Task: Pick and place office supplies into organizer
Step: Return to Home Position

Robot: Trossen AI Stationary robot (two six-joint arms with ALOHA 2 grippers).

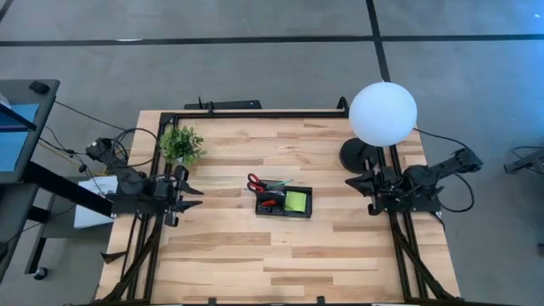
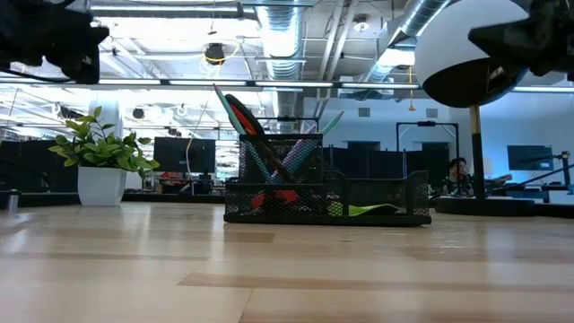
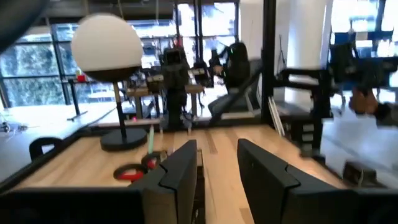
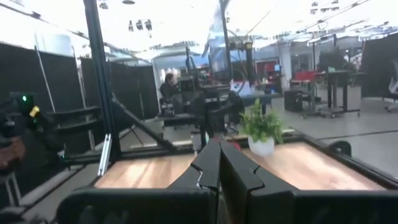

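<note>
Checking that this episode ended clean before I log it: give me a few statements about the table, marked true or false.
1. The lime-green sticky-note pad lies inside the organizer. True.
2. The left pincer grips the scissors. False: it is open and empty at the table's left side; the scissors stand in the organizer.
3. The right pincer is shut on nothing. True.
4. The potted plant stands beside the globe lamp. False: it stands at the far left, near the left arm; the lamp is far right.
</note>
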